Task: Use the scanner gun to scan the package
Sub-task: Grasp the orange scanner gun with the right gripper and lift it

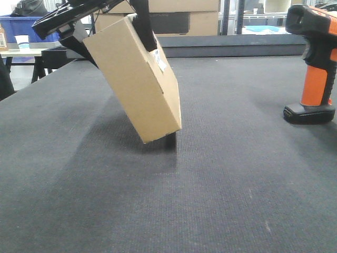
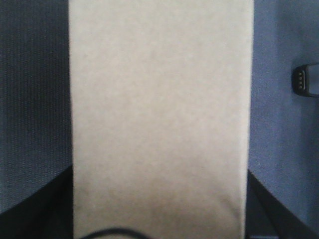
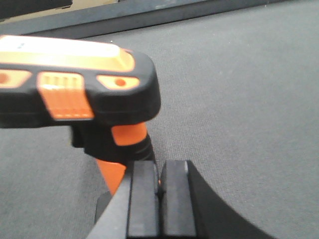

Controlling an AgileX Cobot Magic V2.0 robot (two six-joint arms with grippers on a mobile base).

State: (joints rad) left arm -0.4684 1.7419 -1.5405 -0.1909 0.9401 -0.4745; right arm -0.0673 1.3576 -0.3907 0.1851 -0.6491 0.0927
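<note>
Currently left pincer (image 1: pixel 111 32) clamped on top end of box (image 1: pixel 134 79), upper left of front view; box tilted, lower corner at worktop (image 1: pixel 221 184), contact unclear; label (image 1: pixel 160 60) white, on right-hand face near top; scanner (image 1: pixel 317 79) upright on base at right edge, well apart from box; right pincer (image 3: pixel 159 199) pads together, just before scanner handle in wrist view.

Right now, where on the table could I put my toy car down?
The biggest bare patch of table lies between the tilted package and the scanner gun, and runs along the whole near edge. It's crowded under the package, whose low corner is down near the table.
</note>
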